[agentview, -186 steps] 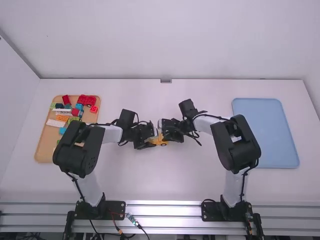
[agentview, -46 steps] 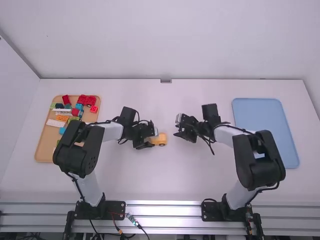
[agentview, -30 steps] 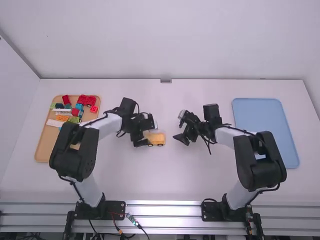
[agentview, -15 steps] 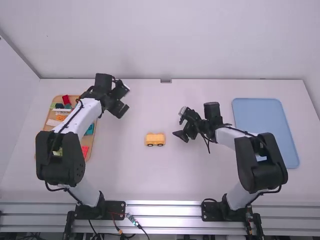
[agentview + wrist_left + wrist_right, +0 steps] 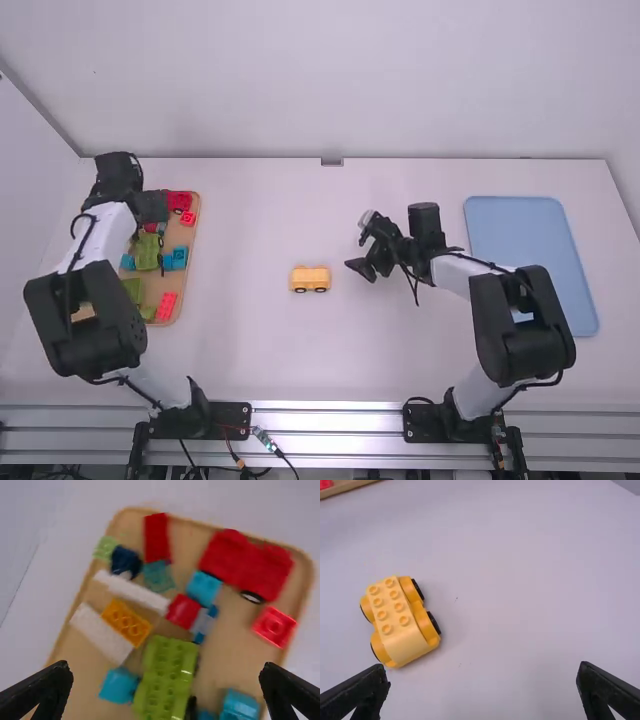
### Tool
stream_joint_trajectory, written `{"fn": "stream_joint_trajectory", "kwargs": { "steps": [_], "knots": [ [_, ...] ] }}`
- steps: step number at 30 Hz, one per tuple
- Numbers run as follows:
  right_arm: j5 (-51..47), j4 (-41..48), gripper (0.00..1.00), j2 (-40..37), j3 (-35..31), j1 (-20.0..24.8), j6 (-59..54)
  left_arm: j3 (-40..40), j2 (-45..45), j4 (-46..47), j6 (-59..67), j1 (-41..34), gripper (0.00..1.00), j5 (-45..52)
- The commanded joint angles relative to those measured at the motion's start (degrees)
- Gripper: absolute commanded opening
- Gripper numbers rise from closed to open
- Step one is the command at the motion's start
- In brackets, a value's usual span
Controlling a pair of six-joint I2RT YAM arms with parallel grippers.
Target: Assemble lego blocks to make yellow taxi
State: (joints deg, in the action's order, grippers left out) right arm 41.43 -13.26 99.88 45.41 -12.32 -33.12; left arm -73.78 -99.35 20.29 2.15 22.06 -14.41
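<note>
Yellow taxi [image 5: 407,646], one, with eight studs [image 5: 394,594], on one table [image 5: 520,590]

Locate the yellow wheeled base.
In the high view, the yellow wheeled base sits left of centre on the table, between the block tray and the right gripper.

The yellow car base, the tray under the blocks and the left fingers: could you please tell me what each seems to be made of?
Yellow car base: probably hard plastic, smooth and slightly glossy, with moulded studs.

Tray: light tan, perhaps wood or wood-look plastic; no clear grain settles it.

Left fingers: matte black, likely plastic, though coated metal is possible.
</note>
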Motion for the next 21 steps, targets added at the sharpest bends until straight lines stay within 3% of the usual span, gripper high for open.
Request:
{"fn": "stream_joint_trajectory", "kwargs": {
  "steps": [1, 10, 21],
  "knots": [
    [0.48, -1.2, 0.99, -1.58, -0.35, -0.04, 3.91, -0.9, 0.93, 1.18, -16.12, 3.28, 0.99, -4.12],
    [0.48, -3.08, 0.99, -1.8, -0.33, -0.04, 6.34, -0.79, 0.93, 1.97, -21.65, 10.27, 0.99, 11.59],
    [0.48, -2.97, 0.99, -1.88, -0.33, -0.04, 6.34, 0.68, -0.08, -1.6, -30.74, 10.23, 0.99, 14.19]
  ]
}}
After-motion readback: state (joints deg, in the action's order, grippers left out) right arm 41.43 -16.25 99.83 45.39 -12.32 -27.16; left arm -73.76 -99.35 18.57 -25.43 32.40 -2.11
